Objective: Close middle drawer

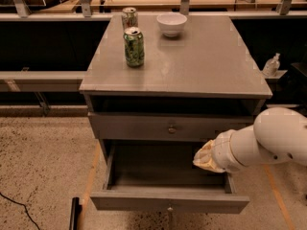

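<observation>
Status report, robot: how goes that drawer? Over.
Gripper at right inner side of middle drawer. Drawer pulled far out, not yet closed. Nothing visible inside blocking it.

The middle drawer (168,201), a shallow grey wooden box with a wide flat front and a tiny round metal knob at its centre, stands pulled well out and level. My hand (205,158) hangs over its inside, near the right wall.
</observation>
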